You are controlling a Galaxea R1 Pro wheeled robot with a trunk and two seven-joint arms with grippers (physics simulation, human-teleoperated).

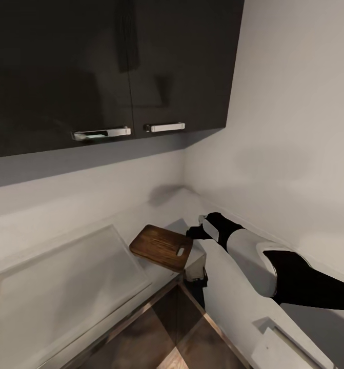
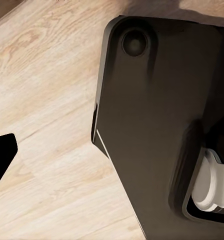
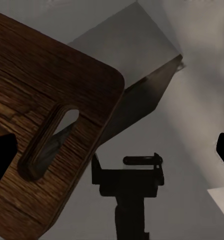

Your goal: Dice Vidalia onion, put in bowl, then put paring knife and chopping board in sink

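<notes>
- Chopping board [image 1: 161, 247]: brown wood with dark grain streaks, rounded corners and a slotted handle hole. It lies on the grey bench [image 1: 79, 277] at the inner corner where two runs meet, its handle end jutting past the bench edge over the gap.
- Same board in the right wrist view [image 3: 42, 130]: seen close, with the slot towards the near corner.
- Right arm [image 1: 264, 261]: white and black, reaching from the right along the side bench towards the board.
- Right tool [image 1: 196, 232]: dark, just beside the board's handle end. Whether it touches the board cannot be told. In the right wrist view its two dark fingertips [image 3: 2, 160] sit far apart at opposite sides, nothing between them.
- Left tool: one dark fingertip [image 2: 2, 155] shows over a pale wooden floor [image 2: 47, 75], beside a dark robot base [image 2: 152, 110]; how far it is spread cannot be told.
- Wall cabinets [image 1: 110, 66]: dark glossy doors with chrome handles, above the bench.
</notes>
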